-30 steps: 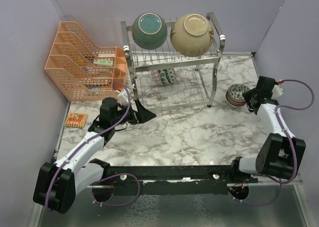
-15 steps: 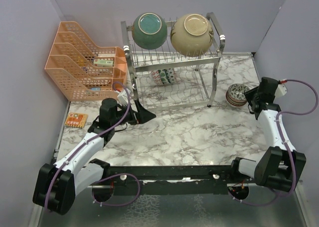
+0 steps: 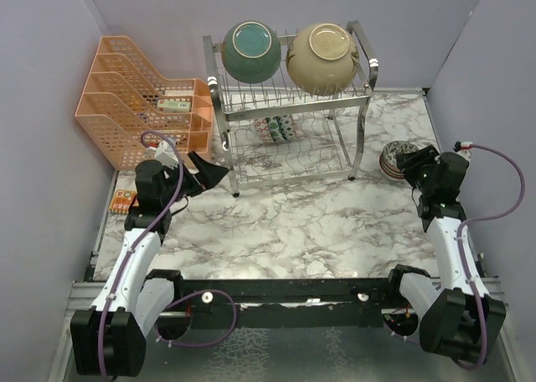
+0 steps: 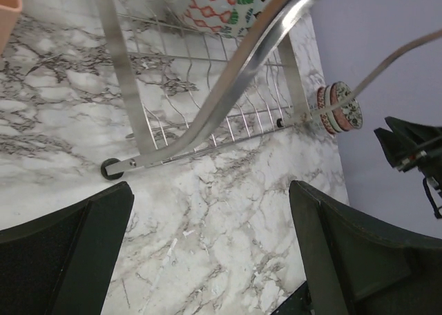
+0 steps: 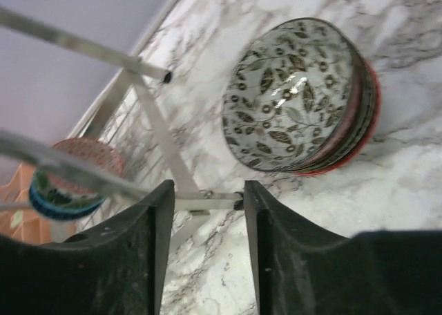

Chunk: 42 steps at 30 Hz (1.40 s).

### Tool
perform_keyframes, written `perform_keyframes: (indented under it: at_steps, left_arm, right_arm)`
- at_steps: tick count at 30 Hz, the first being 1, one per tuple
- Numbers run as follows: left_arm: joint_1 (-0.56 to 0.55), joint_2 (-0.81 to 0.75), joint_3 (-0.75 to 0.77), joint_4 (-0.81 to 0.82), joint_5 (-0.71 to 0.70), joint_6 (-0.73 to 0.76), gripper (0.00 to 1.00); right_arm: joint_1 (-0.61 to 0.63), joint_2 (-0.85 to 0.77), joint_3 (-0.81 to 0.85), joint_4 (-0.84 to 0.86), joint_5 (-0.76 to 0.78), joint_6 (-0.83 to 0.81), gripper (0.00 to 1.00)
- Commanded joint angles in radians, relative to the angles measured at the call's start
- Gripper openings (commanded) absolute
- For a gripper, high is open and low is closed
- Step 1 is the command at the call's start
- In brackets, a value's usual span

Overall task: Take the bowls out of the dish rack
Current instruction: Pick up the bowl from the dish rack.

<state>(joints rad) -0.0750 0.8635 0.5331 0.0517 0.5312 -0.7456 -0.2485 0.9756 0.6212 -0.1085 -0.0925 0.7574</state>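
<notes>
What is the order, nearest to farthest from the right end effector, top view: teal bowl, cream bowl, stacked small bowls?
1. stacked small bowls, on table, right.
2. cream bowl, dish rack top, right.
3. teal bowl, rack top, left.

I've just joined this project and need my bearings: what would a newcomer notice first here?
A teal bowl and a cream bowl sit tipped on the top tier of the silver dish rack at the back of the marble table. An orange mesh organizer stands to its left, a stack of small patterned bowls on the table to its right.
</notes>
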Motion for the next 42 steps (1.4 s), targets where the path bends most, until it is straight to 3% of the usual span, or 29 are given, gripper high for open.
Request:
perform_keyframes:
  at_steps: [1,8,17,26,30,42]
  left_arm:
    - [0.056,0.018,0.012,-0.021,-0.011,-0.045,0.99]
    - [0.092,0.127,0.016,0.082,-0.041,-0.118,0.99]
    - [0.091,0.395,0.211,0.071,-0.191,-0.026,0.99]
    - [0.080,0.654,0.345,0.224,-0.159,-0.037,0.99]
    - [0.076,0.761,0.455,0.209,-0.111,-0.024,0.93]
    - [0.012,0.817,0.639,0.126,-0.115,0.024,0.93]
  right_arm:
    - [0.040,-0.080,-0.057,0.148,-0.195,-0.045,0.49]
    - [0.116,-0.179,-0.180,0.172,-0.311,-0.063,0.73]
    - [0.176,-0.237,-0.370,0.226,-0.523,-0.119,1.00]
    - [0.179,-0.274,-0.475,0.228,-0.626,-0.185,1.00]
    - [0.180,-0.282,-0.488,0.217,-0.630,-0.226,1.00]
    - [0.190,-0.249,-0.502,0.242,-0.630,-0.227,0.99]
